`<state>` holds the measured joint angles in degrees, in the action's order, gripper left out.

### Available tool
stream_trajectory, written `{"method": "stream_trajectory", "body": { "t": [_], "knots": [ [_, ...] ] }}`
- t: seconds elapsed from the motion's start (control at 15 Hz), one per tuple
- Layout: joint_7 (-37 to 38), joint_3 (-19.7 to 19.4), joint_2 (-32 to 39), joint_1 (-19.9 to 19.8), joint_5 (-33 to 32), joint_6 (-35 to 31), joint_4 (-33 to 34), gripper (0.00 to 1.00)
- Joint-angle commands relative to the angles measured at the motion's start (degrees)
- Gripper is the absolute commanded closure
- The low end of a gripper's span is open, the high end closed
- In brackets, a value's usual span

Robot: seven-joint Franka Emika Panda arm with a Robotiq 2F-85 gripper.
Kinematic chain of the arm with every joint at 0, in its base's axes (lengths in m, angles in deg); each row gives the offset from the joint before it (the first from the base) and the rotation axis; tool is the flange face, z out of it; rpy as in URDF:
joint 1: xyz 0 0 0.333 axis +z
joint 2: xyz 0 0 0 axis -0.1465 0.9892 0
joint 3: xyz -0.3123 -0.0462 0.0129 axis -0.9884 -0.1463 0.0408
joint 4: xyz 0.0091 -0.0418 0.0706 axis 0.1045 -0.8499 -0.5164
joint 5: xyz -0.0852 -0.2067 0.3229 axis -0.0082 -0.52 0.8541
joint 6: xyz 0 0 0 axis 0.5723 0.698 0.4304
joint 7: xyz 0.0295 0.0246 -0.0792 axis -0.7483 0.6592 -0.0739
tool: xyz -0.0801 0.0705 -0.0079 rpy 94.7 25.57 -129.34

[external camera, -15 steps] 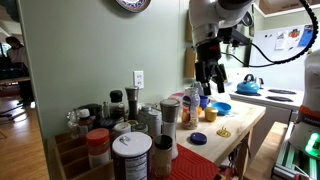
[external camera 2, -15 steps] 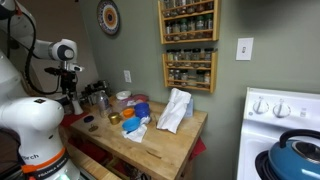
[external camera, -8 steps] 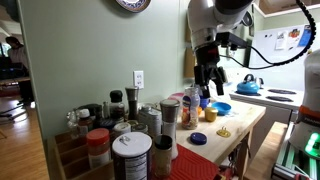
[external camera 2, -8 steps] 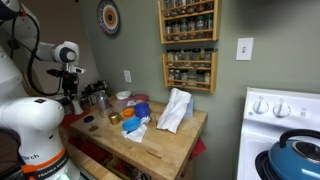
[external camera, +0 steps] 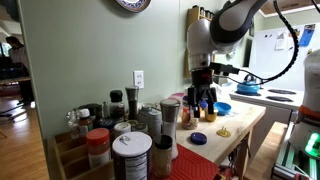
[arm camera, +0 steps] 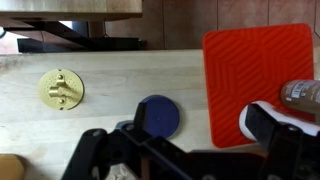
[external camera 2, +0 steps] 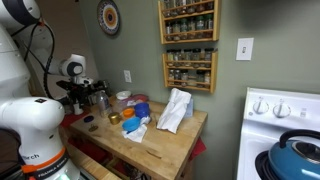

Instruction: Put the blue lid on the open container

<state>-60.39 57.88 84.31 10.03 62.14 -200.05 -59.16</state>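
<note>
The blue lid (arm camera: pixel 158 115) lies flat on the wooden table, just ahead of my gripper (arm camera: pixel 180 150) in the wrist view. It also shows as a small dark disc in both exterior views (external camera: pixel 198 138) (external camera 2: pixel 89 121). My gripper (external camera: pixel 203 97) (external camera 2: pixel 78 95) is open and empty, and hangs low over the table above the lid. A tall slim jar with pale and orange tones (external camera: pixel 191 106) stands just beside the gripper among the other jars. I cannot tell from here whether its top is open.
A gold lid (arm camera: pixel 62 88) lies left of the blue lid and a red silicone mat (arm camera: pixel 260 65) lies to its right. A blue bowl (external camera: pixel 222 107) and several spice jars (external camera: pixel 150 125) crowd the table. A white cloth (external camera 2: pixel 175 108) lies further along.
The arm has swung down from high above the table. The gripper now sits much lower, close over the jars and the lid, and is still open.
</note>
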Motion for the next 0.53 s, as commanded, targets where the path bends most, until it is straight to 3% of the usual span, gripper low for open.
{"method": "stream_trajectory", "body": {
  "t": [0.0,0.27,0.47],
  "knots": [
    [-3.66,-1.9,2.06,1.28,-0.03,-4.46,-2.94,0.0],
    [-6.62,-2.37,5.16,1.77,0.49,-7.59,-4.07,0.0],
    [-3.5,-2.29,7.41,2.52,-0.76,-11.81,-4.79,0.0]
  ]
}}
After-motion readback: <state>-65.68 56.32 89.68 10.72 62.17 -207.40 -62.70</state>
